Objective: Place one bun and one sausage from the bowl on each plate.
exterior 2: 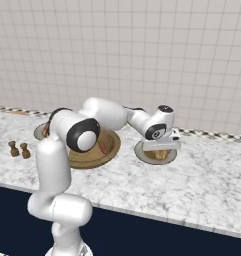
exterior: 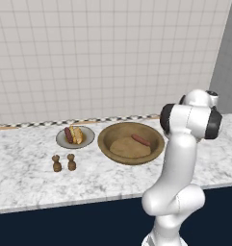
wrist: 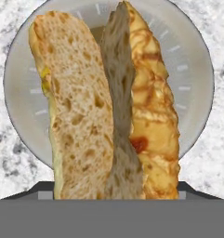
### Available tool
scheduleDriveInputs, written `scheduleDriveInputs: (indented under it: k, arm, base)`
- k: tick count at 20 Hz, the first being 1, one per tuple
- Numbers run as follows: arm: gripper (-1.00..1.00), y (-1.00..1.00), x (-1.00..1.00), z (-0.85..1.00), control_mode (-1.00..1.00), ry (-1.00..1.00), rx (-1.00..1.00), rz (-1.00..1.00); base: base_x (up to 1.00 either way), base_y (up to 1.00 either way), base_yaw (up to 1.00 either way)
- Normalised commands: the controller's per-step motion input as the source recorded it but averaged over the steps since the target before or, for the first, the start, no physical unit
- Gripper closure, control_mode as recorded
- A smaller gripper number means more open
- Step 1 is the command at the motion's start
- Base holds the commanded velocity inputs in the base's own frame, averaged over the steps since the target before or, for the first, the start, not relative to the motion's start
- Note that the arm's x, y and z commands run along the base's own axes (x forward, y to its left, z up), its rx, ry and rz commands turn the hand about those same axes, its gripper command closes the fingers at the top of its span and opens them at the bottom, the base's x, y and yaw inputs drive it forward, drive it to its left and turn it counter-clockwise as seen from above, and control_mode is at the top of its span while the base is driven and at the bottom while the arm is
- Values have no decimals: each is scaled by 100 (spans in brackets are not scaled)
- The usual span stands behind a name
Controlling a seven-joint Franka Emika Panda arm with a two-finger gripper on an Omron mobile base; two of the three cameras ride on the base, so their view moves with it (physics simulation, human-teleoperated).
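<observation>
Bun [wrist: 113, 107] filled the gripper's [exterior 2: 161, 151] wide grip directly over the right plate [wrist: 197, 69] — advisable to lower it centrally before release, leaving room for the bowl's [exterior: 131, 142] sausage [exterior: 140, 140].

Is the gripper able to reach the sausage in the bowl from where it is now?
Probably yes, once free. The gripper is over the right plate with a bun between its fingers. The sausage lies uncovered in the bowl beside it.

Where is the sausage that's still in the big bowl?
In the left base view, the sausage lies in the wooden bowl, toward its back right, alone. The bowl sits right of a plate.
</observation>
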Motion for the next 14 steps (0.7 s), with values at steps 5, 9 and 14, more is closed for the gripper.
scheduleDriveInputs:
  k: [5, 9, 14]
  arm:
    - [100, -4, 36, -37, -100, 7, 0, 5]
    - [100, -2, 48, -32, -100, 0, 0, 1]
    - [100, -7, 36, -34, -100, 0, 0, 0]
  base:
    - [0, 0, 0]
    - [0, 0, 0]
    - [0, 0, 0]
